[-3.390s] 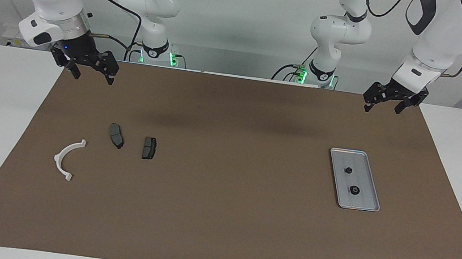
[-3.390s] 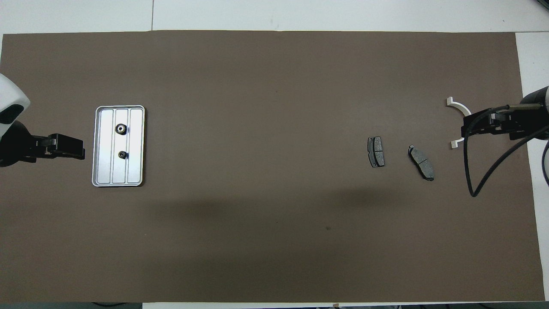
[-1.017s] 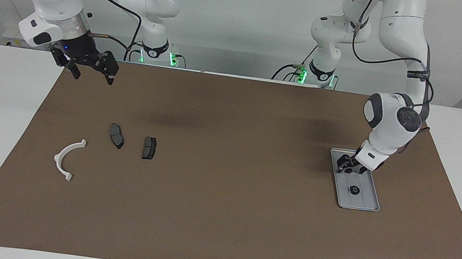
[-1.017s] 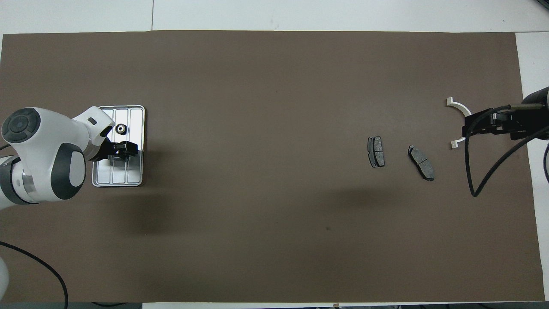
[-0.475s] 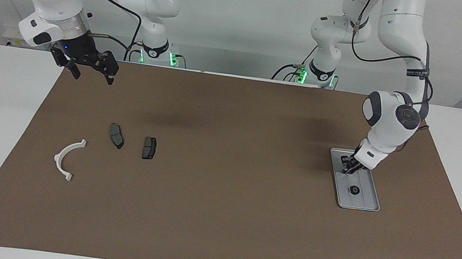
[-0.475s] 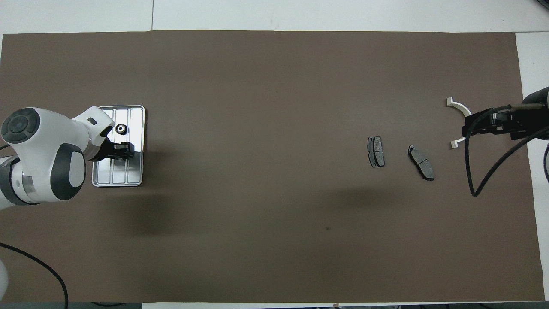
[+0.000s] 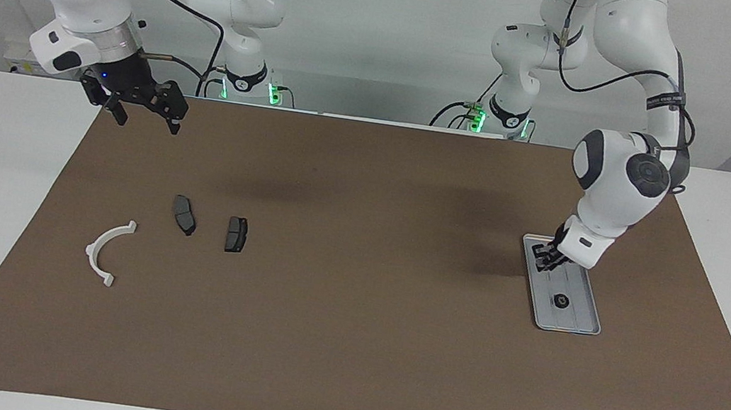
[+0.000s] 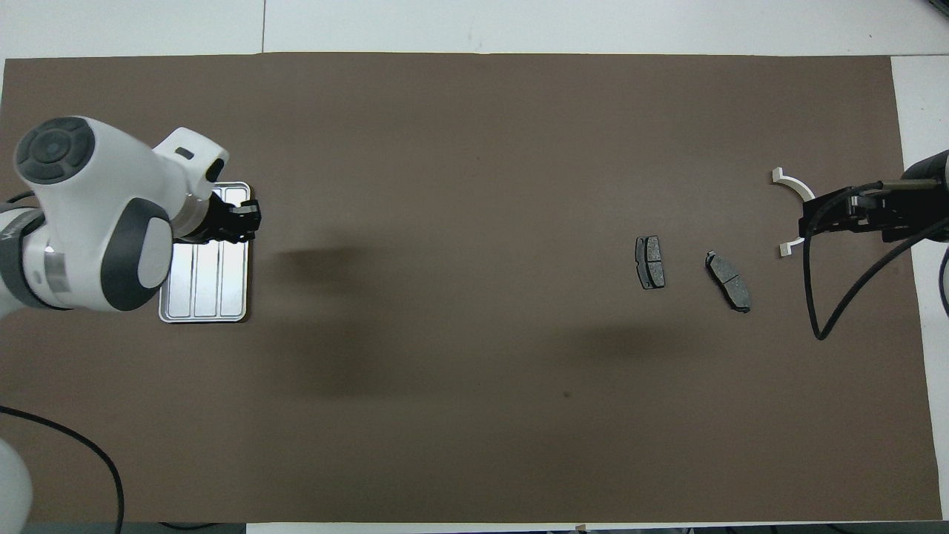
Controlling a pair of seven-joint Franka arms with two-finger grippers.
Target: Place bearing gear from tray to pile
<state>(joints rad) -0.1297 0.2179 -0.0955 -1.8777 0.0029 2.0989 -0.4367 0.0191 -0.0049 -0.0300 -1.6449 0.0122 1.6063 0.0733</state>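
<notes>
The silver ribbed tray (image 7: 588,328) lies toward the left arm's end of the table and also shows in the overhead view (image 8: 204,314). One dark bearing gear (image 7: 561,302) sits in it. My left gripper (image 7: 547,259) hangs just above the tray's end nearer the robots, shut on the second gear, which the fingers mostly hide. In the overhead view the left gripper (image 8: 248,220) is over the tray's rim. The pile lies toward the right arm's end: a white half-ring bracket (image 7: 102,247) and two brake pads (image 7: 184,214) (image 7: 236,234). My right gripper (image 7: 143,120) waits open, raised.
A brown mat (image 7: 346,345) covers the table between the tray and the pile. In the overhead view the right gripper (image 8: 804,222) and its black cable (image 8: 815,297) overlap the bracket (image 8: 797,184). The pads (image 8: 650,262) (image 8: 728,280) lie beside it.
My left arm came down to the tray, closed on the gear nearer the robots and has lifted it; that spot in the tray is now bare. The right arm has not moved.
</notes>
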